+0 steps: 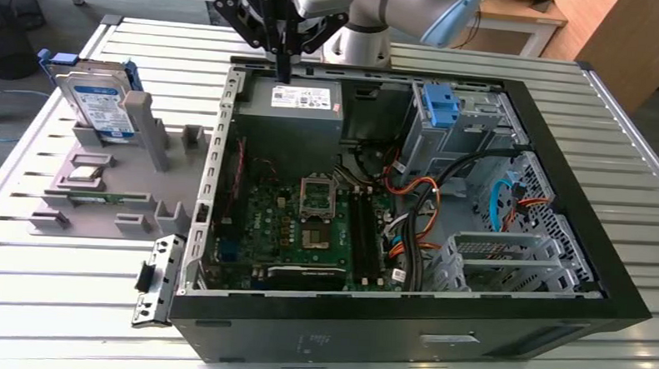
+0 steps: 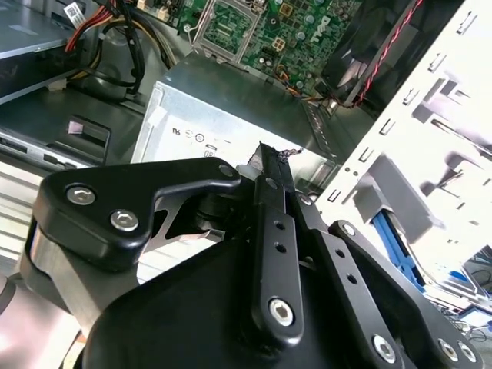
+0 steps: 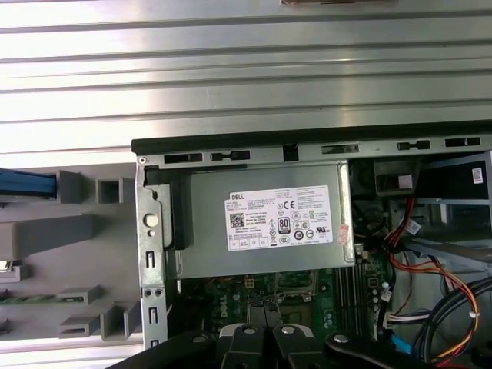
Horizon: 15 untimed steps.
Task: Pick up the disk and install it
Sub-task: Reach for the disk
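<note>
Directly beneath the gripper (image 1: 281, 74) lies the grey power supply (image 1: 292, 108) with its white sticker, seated in a corner of the open computer case (image 1: 610, 247). The tips hang close over the edge of that box nearest the arm's base, and I cannot tell whether they touch it. The black fingers (image 2: 269, 207) are pressed together with nothing between them, a single dark bar pointing down in the exterior view. In the second wrist view the sticker-faced power supply (image 3: 280, 219) sits just ahead of the tips, with the green motherboard (image 1: 305, 225) beyond it, farther from the arm's base.

Well apart from the gripper, outside the case toward the exterior view's left, the disk (image 1: 94, 101) stands on edge in a grey fixture (image 1: 112, 200), tilted back, its white-and-blue label facing out and blue rails along its sides. Nothing grips it. The fixture rests on the slatted metal table (image 1: 46, 305), just beside the case wall.

On the gripper's other side, toward the exterior view's right, a bare blue bracket (image 1: 438, 102) sits in the metal drive cage inside the case. Orange and black cables (image 1: 418, 188) run from near there across the case floor beside the motherboard
</note>
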### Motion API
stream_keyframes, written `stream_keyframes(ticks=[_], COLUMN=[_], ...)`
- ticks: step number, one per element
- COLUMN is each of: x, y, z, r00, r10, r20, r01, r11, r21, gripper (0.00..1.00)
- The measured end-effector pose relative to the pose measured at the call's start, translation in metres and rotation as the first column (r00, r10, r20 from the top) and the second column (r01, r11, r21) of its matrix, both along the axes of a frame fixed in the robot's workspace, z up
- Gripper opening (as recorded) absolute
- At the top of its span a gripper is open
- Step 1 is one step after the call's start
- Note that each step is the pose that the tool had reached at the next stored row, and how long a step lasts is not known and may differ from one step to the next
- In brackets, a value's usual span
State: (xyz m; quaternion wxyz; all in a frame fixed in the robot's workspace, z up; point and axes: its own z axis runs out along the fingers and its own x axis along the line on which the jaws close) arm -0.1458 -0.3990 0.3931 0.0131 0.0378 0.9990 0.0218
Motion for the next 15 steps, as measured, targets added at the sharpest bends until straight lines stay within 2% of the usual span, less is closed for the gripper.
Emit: stream_keyframes(ticks=[7, 15], x=[-0.0074, -0.0093], y=[0.0, 0.0], z=[-0.0002, -0.0001], r00=[1.0, 1.0], r10=[0.0, 0.0], r20=[0.0001, 0.0], r01=[0.0, 0.0], r11=[1.0, 1.0], r21=[0.0001, 0.0], gripper=[0.11, 0.11])
